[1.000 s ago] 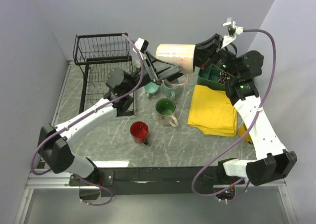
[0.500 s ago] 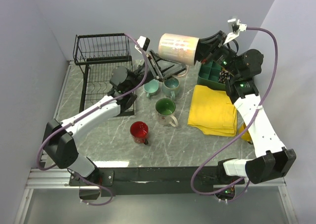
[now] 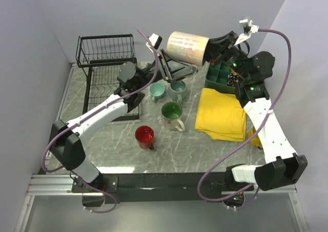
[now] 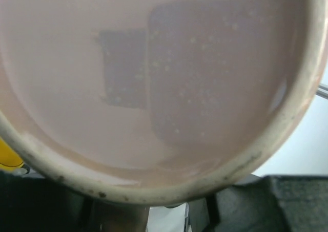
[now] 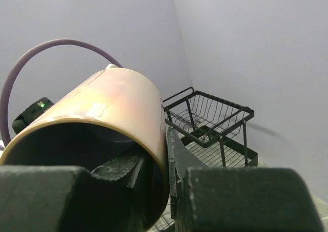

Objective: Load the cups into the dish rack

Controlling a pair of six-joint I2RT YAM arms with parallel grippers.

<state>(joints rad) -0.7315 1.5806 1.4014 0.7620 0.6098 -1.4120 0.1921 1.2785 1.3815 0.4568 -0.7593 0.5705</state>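
My right gripper is shut on the rim of the beige mug, one finger inside its dark interior and one outside, as the right wrist view shows. It holds the mug on its side in the air at the back centre. My left gripper is open just under and beside the mug's base, which fills the left wrist view. Two teal mugs, a cream mug with a green inside and a red mug stand on the table. The black wire dish rack stands at the back left.
A yellow cloth lies at the right, with a green compartment tray behind it. A yellow thing shows partly behind my right arm. Walls close in at the left, back and right.
The right gripper has carried the beige mug slightly back and to the right. The left gripper has moved slightly right, closer to the mug's base.
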